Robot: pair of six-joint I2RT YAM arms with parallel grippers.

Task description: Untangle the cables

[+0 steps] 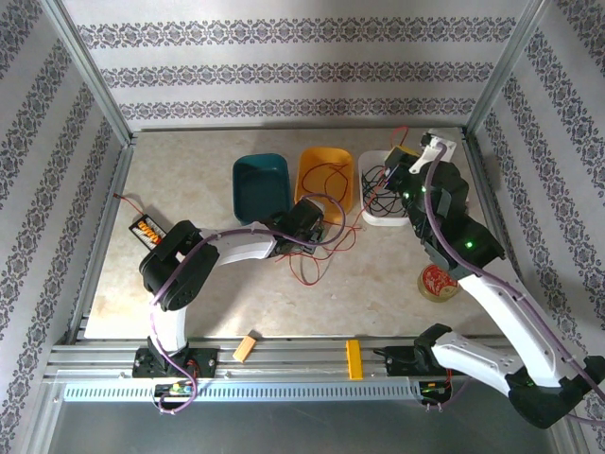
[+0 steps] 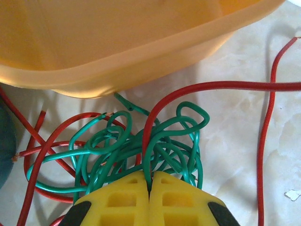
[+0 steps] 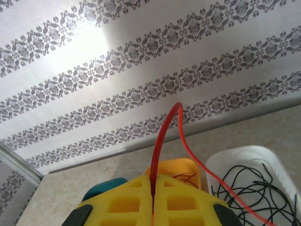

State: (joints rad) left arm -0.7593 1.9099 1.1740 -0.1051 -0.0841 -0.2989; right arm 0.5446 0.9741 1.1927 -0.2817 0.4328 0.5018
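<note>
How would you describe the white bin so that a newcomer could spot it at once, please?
Look at the row of three bins at the far side of the table. The white bin is rightmost, beside the orange bin; it alone holds thin black cables.

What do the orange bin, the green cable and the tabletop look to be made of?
Orange bin: probably plastic, smooth and slightly translucent; light glows through its wall. Green cable: wire in a glossy sleeve, likely vinyl; highlights follow its bends. Tabletop: marble-patterned, satin sheen, perhaps laminate or stone.
</note>
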